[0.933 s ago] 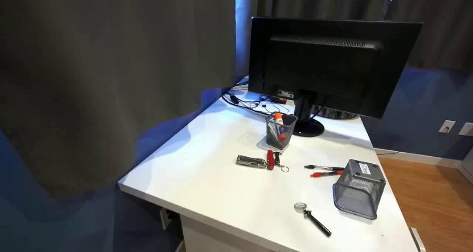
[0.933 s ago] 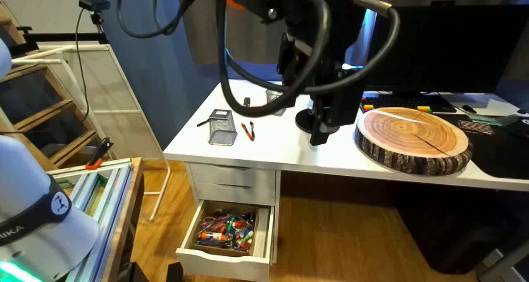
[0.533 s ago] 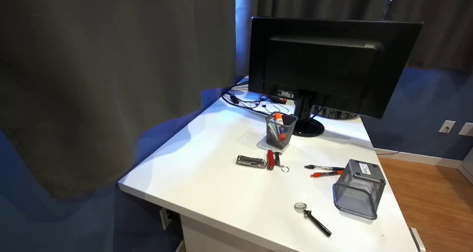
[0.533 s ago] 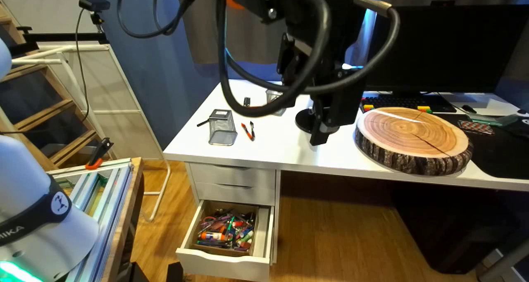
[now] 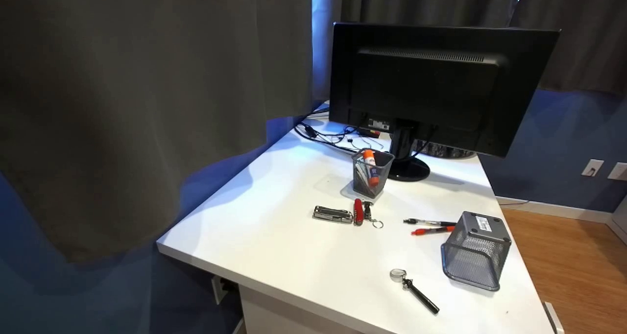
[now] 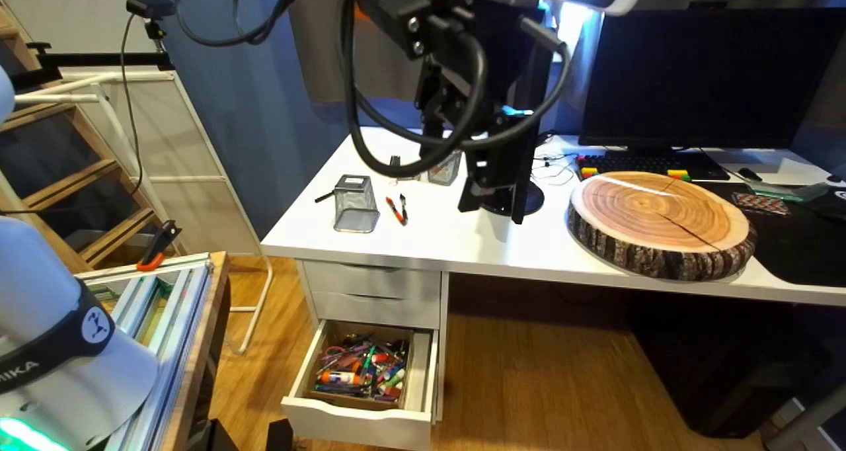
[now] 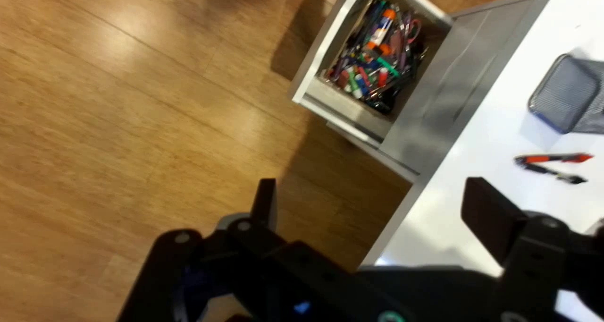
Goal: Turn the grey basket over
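A dark grey mesh basket stands upside down near the desk's edge, its base with a white label facing up and its rim on the desk. It shows in both exterior views [image 5: 477, 255] [image 6: 353, 203]. In the wrist view the basket [image 7: 564, 95] is cut by the right border. A similar mesh basket stands upright with a glue stick in it, in both exterior views [image 5: 384, 175] [image 6: 444, 172]. My gripper [image 6: 490, 211] hangs above the desk in front of the monitor base, to the right of the upturned basket and apart from it. In the wrist view the gripper [image 7: 370, 182] is open and empty.
Two pens [image 5: 431, 226] lie beside the upturned basket, a magnifier [image 5: 419, 295] on its other side. A multi-tool [image 5: 333, 214] and red knife [image 5: 358, 211] lie farther in. A monitor [image 5: 441, 84], a wood slice [image 6: 661, 219] and an open drawer [image 6: 357, 421] are around.
My gripper has moved a little to the left and turned, so both fingers now show apart in an exterior view. The baskets and other things have not moved.
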Robot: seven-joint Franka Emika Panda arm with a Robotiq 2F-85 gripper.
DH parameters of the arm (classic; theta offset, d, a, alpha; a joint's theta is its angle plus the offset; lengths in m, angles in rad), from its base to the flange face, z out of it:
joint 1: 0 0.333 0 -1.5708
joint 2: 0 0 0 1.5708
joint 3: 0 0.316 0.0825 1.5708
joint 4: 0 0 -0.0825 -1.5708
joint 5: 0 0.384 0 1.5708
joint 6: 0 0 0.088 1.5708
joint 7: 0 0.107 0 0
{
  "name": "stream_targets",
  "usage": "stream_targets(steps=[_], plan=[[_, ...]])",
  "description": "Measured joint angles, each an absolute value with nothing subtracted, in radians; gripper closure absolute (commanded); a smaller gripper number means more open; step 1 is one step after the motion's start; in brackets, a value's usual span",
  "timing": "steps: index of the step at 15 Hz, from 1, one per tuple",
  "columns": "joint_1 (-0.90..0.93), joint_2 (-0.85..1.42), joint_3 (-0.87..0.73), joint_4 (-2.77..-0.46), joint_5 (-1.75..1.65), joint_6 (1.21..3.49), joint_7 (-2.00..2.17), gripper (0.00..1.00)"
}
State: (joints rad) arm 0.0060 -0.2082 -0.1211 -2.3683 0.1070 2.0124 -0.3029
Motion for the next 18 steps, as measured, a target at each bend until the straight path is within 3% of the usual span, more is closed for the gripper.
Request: stream_targets(steps=[10,18], plan=[[0.158,-0.131,0.093,-2.454,0.243,2.062,-0.112,0.0],[0.16,-0.119,0.102,-2.457,0.247,2.072,-0.104,0.0]])
